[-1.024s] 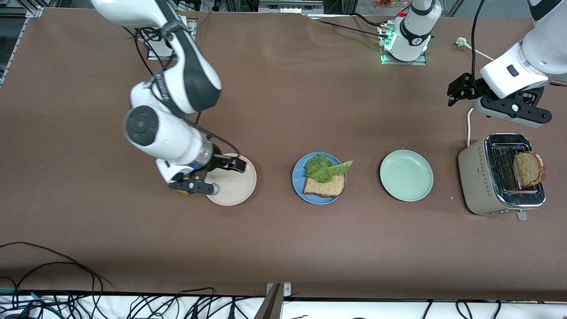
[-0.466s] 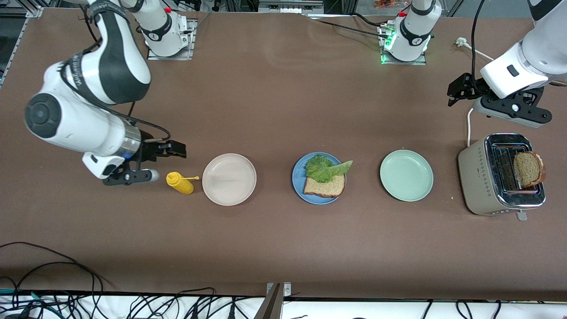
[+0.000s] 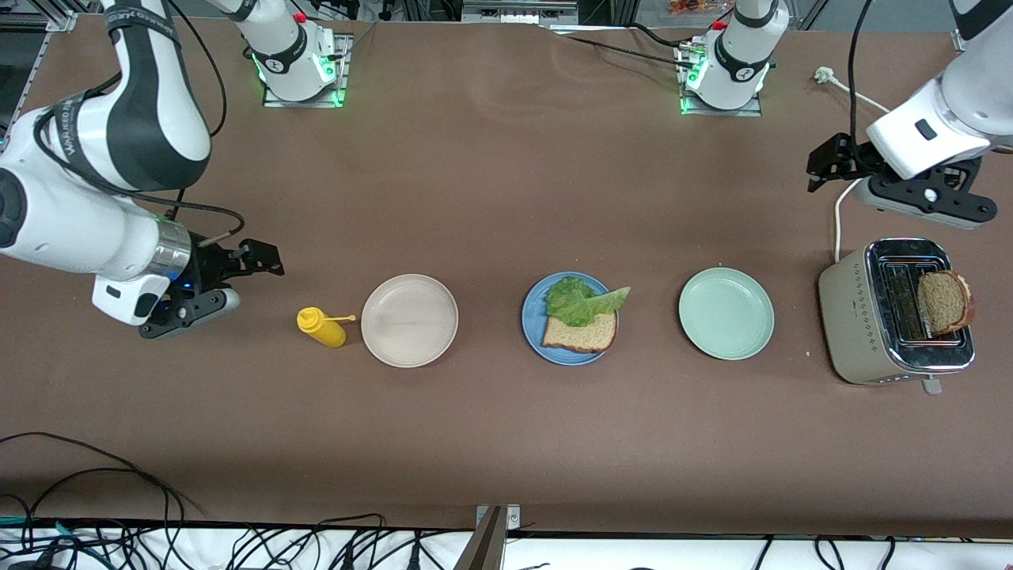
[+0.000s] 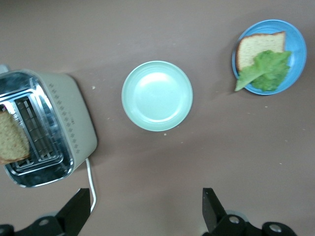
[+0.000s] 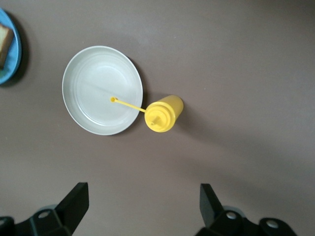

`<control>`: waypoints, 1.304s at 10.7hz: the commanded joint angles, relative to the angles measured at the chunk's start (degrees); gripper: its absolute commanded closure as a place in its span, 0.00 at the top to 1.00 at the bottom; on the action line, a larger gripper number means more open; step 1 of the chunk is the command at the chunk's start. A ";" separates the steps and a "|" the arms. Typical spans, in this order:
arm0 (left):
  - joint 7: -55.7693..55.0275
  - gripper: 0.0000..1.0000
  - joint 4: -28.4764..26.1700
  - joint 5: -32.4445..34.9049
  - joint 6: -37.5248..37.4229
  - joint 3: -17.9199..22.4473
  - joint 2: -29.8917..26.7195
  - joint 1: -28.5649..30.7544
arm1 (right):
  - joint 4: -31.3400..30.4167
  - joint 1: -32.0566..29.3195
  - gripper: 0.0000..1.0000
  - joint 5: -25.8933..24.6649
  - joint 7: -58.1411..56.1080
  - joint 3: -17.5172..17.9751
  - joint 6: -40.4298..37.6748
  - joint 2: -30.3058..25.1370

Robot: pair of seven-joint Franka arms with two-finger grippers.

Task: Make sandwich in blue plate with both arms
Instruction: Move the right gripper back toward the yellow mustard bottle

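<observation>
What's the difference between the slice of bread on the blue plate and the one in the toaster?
The bread slice on the blue plate lies flat, partly covered by a lettuce leaf; the slice in the toaster stands on edge in a slot, bare. The plate slice looks squarish, the toaster slice more rounded. The plate slice is pale, the toaster slice browner, each with a darker crust.

You had a brown matte table (image 3: 506, 182) filling nearly the whole frame, evenly lit, with soft shadows. Along the bottom edge, black cables (image 3: 95, 522) lay tangled over a white surface. At the upper left corner, a silver aluminium frame rail (image 3: 39, 43) ran beside the table. At the upper right, a white cord and plug (image 3: 827, 77) rested on the tabletop.
</observation>
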 commanded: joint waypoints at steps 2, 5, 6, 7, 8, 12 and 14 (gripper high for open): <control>0.71 1.00 1.66 1.16 -0.41 0.16 3.70 6.97 | -1.76 -9.47 1.00 -0.66 -20.53 5.54 0.85 0.73; 0.71 1.00 4.63 1.16 0.03 0.16 8.09 10.84 | -1.67 -14.23 1.00 2.31 -33.20 6.96 2.68 4.06; 1.06 1.00 6.92 1.07 0.03 0.16 10.46 12.34 | -1.58 -15.20 1.00 4.86 -37.68 6.96 3.74 5.91; 4.37 1.00 8.85 0.98 0.12 0.16 12.48 13.74 | -1.58 -15.73 1.00 7.32 -42.16 6.96 4.71 7.40; 7.36 1.00 10.09 0.98 0.21 0.16 14.07 15.32 | -1.58 -16.17 1.00 8.91 -45.86 6.96 5.59 8.55; 11.17 1.00 10.37 0.98 3.20 0.07 16.46 19.47 | -0.09 -18.54 1.00 16.37 -60.27 7.05 7.78 15.66; 10.21 1.00 10.45 0.46 3.02 -0.28 16.02 19.03 | -0.09 -18.64 1.00 18.58 -66.09 7.05 9.19 18.04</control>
